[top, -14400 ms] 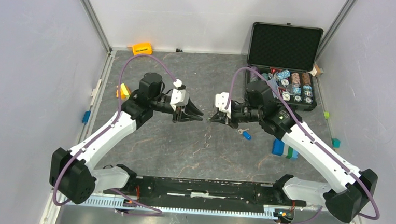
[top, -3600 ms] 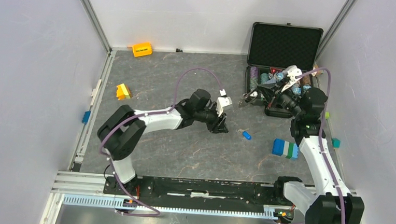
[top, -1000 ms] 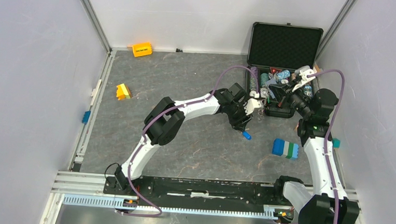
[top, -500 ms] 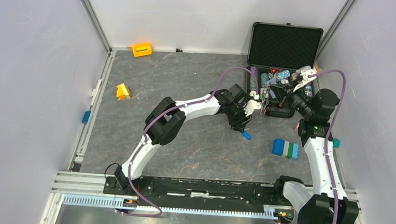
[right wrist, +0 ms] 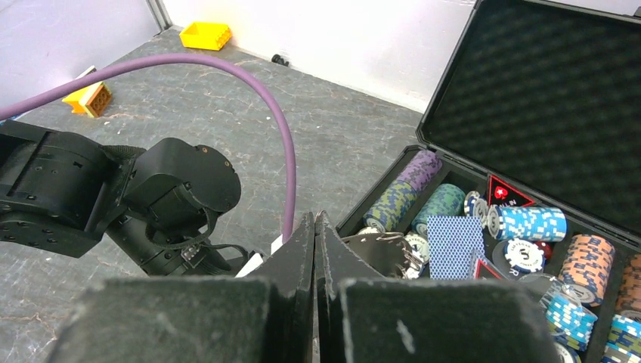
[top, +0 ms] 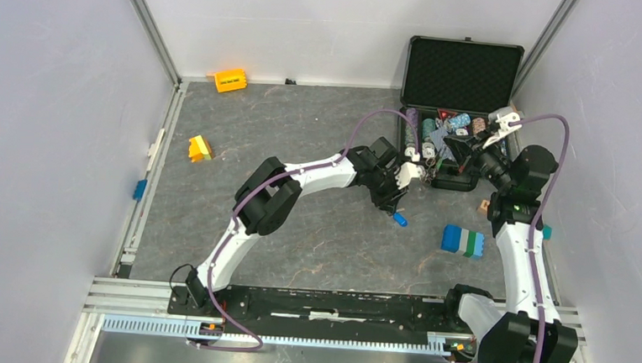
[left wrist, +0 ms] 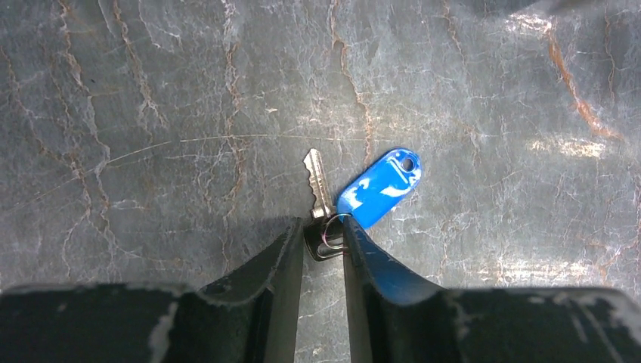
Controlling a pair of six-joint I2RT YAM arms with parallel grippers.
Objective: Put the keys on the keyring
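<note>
Grey marbled tabletop (top: pixel 304 130) carried an open case (top: pixel 463 72) at its far right corner. Before it the right gripper (right wrist: pixel 314 227), clamped shut, seemingly held the keyring (right wrist: pixel 374 246) aloft for threading. Right of the tabletop's middle, the left gripper (left wrist: pixel 323 227) stood narrow astride the blue key (left wrist: pixel 378 189), ready to pinch.

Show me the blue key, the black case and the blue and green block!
blue key (left wrist: pixel 378 187), left wrist view, on its blue plastic head.
black case (top: pixel 463 72), top external view, on the open lid's foam.
blue and green block (top: pixel 452 237), top external view, on its blue end.
</note>
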